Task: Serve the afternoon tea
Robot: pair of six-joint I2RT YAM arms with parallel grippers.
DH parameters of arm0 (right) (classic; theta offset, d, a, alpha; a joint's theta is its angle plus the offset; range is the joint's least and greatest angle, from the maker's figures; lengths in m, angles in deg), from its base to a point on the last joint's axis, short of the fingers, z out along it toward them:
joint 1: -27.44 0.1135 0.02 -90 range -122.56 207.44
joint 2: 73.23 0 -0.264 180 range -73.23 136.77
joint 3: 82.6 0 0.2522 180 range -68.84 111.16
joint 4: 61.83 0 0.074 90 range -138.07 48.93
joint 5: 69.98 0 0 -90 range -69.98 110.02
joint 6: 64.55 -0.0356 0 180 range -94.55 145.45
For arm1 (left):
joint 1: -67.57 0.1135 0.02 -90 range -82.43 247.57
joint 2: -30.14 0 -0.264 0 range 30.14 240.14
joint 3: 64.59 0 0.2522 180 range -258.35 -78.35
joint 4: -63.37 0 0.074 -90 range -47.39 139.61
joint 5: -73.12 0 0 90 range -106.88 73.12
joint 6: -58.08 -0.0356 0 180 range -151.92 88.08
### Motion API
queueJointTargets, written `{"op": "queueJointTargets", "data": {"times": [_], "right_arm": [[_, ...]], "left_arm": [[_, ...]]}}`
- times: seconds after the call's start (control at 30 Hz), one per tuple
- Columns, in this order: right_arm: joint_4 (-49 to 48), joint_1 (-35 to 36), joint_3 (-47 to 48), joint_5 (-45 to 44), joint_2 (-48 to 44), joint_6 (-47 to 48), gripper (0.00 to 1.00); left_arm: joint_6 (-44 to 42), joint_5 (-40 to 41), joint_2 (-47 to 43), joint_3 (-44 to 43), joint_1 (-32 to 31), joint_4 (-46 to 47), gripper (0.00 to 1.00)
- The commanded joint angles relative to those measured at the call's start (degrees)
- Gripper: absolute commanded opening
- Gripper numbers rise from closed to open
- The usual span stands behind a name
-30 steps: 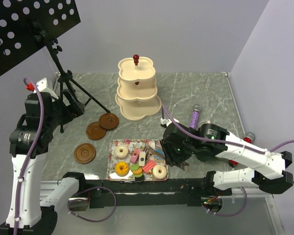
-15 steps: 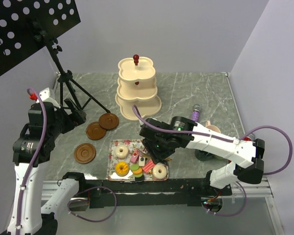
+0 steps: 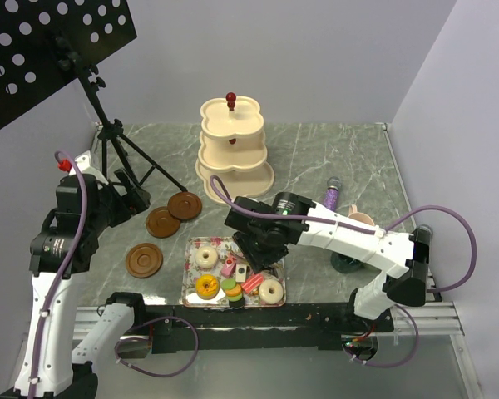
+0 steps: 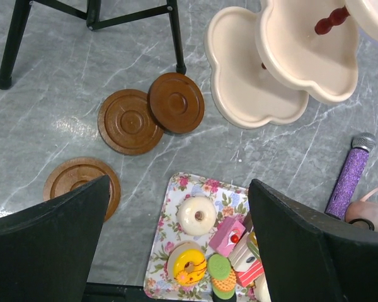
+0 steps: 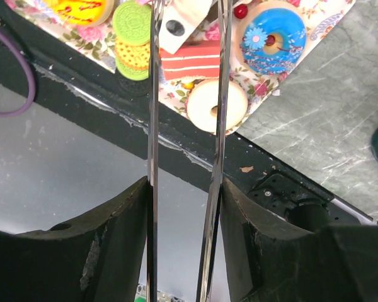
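Note:
Toy doughnuts, cake slices and macarons lie on the floral tray (image 3: 216,243). My right gripper (image 5: 184,185) is shut on thin metal tongs (image 5: 154,94), whose blades reach over a white cake slice (image 5: 179,25) and a red cake slice (image 5: 189,60), beside a blue doughnut (image 5: 274,38). In the top view the right gripper (image 3: 262,253) hangs over the tray's right half. My left gripper (image 4: 179,189) is open and empty, high above the table, left of and behind the tray. Three brown saucers (image 3: 144,259) (image 3: 162,222) (image 3: 185,205) lie to the left. The cream three-tier stand (image 3: 233,158) stands behind, its tiers bare.
A purple microphone (image 3: 331,195), a pink mug (image 3: 359,219) and a dark teal mug (image 3: 348,262) sit at the right, partly behind my right arm. A black music stand's tripod (image 3: 121,154) stands at the back left, near my left arm. The tray lies close to the table's front edge.
My right arm has swung left from the tray's right edge to over the treats, tongs still held. My left arm has sunk a little and its jaws have widened slightly.

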State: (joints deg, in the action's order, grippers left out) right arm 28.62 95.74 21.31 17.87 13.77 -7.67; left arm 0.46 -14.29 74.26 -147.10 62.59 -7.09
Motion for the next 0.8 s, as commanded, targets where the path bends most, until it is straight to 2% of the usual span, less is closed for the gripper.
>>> {"op": "queueJointTargets", "data": {"times": [0.0,0.77], "right_arm": [[3.65,-0.35,3.28,-0.84,-0.43,0.17,0.52],[4.62,-1.41,-1.37,3.19,-1.04,-2.65,0.5]], "left_arm": [[-0.12,-1.1,0.53,-0.42,-0.13,3.45,0.96],[-1.88,-0.66,-0.52,0.81,-0.13,3.45,0.96]]}}
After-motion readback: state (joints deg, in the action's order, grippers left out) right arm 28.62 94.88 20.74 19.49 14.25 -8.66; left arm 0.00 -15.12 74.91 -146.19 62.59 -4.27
